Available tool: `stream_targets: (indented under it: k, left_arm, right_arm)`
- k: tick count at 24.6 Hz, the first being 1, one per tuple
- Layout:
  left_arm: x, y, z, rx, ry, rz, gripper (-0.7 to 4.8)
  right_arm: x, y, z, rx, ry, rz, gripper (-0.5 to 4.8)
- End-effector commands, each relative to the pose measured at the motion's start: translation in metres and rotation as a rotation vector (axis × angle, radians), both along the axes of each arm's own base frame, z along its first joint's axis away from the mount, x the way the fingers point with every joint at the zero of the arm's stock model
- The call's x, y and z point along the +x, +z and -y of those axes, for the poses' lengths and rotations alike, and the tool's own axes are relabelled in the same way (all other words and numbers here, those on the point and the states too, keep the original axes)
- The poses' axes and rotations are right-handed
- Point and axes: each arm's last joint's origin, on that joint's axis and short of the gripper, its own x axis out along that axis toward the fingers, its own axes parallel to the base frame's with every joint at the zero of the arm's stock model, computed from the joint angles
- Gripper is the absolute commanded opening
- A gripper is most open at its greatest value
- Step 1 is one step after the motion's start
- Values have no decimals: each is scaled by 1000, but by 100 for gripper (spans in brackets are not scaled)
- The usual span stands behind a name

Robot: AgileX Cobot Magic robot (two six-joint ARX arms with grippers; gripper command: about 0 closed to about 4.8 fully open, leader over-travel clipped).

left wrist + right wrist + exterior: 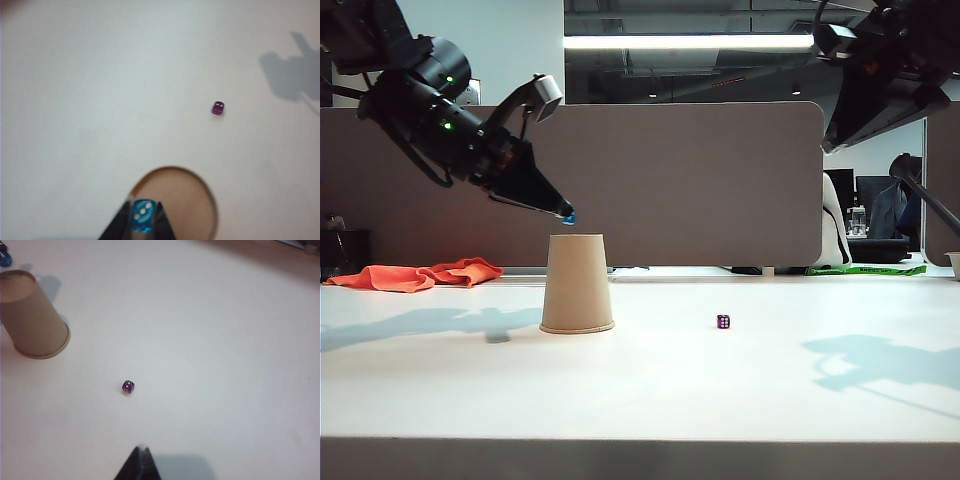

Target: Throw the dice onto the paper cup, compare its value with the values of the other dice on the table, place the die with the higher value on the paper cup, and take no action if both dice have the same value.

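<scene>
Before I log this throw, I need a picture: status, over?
Left gripper shut on blue die above upturned paper cup. Right gripper shut, raised clear. Purple die lies on table. Nothing in the way.

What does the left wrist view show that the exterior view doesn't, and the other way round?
Only the left wrist view shows three pips on the blue die pinched in the left gripper, and the inverted paper cup's flat base below it. Only the exterior view shows the cup's side wall, the orange cloth and the right arm raised at upper right. Both show the purple die lying on the white table apart from the cup.
</scene>
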Motion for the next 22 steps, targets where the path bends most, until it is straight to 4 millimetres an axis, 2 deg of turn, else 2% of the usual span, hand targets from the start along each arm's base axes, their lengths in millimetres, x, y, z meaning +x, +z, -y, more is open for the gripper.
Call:
stream_targets:
  k: [1,13,22]
  left_arm:
    - [-5,4,8,-2,-40,11,17]
    - [-7,3,12,62,-60,67,19]
    - [-9,1,13,75,-65,43,26]
  right_arm:
    - [-1,0,0,-2,1,-13,-1]
    - [-2,-1,1,-9,1,-29,-1]
    - [-2,-1,1,-9,1,-28,-1]
